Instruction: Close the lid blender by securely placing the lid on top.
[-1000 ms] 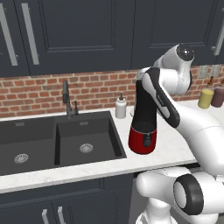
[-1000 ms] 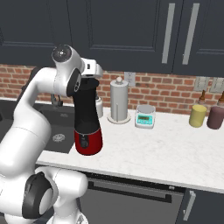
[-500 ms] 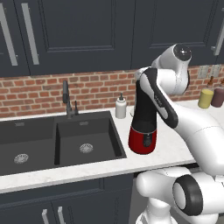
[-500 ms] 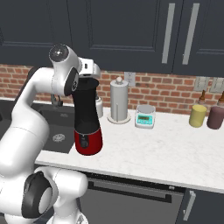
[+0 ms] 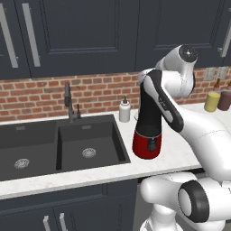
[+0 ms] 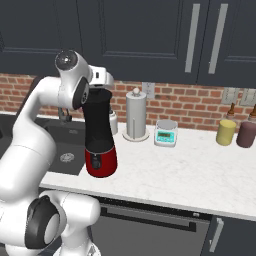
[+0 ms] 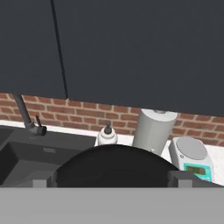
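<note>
Nearest, one blender [image 6: 100, 140] stands on the white counter [image 6: 170, 175], by the sink [image 5: 85, 144] edge. Its top is hidden by the wrist; the gripper [image 7: 112, 181] sits at 6 o'clock over a round black shape, possibly the lid [image 7: 111, 166]. Jaw state: cannot tell. Open counter lies at 3 o'clock. Farther: one pump bottle [image 5: 124, 110], one paper-towel roll [image 6: 135, 114], one scale [image 6: 166, 133], two cylinders [image 6: 226, 132].

Kitchen: sink [image 5: 63, 146], faucet [image 5: 68, 101], brick backsplash [image 5: 36, 94], dark cabinets [image 5: 81, 36], marble counter [image 6: 190, 175].
</note>
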Robot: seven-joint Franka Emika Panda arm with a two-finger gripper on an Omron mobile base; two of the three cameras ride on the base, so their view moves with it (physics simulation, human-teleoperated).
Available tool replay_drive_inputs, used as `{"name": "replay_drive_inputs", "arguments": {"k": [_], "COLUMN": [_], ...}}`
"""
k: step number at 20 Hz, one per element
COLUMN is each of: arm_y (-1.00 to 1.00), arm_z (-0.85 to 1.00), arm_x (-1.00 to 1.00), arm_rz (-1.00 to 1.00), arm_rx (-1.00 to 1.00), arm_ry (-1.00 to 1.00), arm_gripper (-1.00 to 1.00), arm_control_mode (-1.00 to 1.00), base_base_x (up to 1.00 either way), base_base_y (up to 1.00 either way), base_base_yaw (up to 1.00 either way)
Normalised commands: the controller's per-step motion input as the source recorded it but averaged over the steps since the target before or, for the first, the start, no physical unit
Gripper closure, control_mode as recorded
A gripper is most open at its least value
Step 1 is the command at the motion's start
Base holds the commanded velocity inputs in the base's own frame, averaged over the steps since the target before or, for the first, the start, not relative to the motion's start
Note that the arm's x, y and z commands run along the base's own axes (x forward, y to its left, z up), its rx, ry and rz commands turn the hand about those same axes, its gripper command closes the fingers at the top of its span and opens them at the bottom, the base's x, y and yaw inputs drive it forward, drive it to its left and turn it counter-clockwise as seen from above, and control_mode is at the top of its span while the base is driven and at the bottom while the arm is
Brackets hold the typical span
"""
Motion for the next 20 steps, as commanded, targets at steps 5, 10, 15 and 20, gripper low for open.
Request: {"name": "replay_drive_inputs", "arguments": {"k": [5, 10, 15, 20], "arm_y": [0.17, 0.02, -0.01, -0.03], "arm_z": [0.00, 0.00, 0.02, 0.00], "arm_x": [0.05, 0.06, 0.01, 0.00], "arm_rz": [0.00, 0.00, -0.03, -0.05], "arm_rx": [0.03, 0.00, 0.00, -0.01], "arm_ry": [0.00, 0.00, -0.07, -0.10], "arm_gripper": [-1.00, -1.00, -1.00, -1.00], "arm_control_mode": [-1.00, -1.00, -1.00, -1.00], "base_base_x": [0.00, 0.00, 0.00, 0.00], "base_base_y": [0.00, 0.00, 0.00, 0.00], "base_base_yaw": [0.00, 0.00, 0.00, 0.00]}}
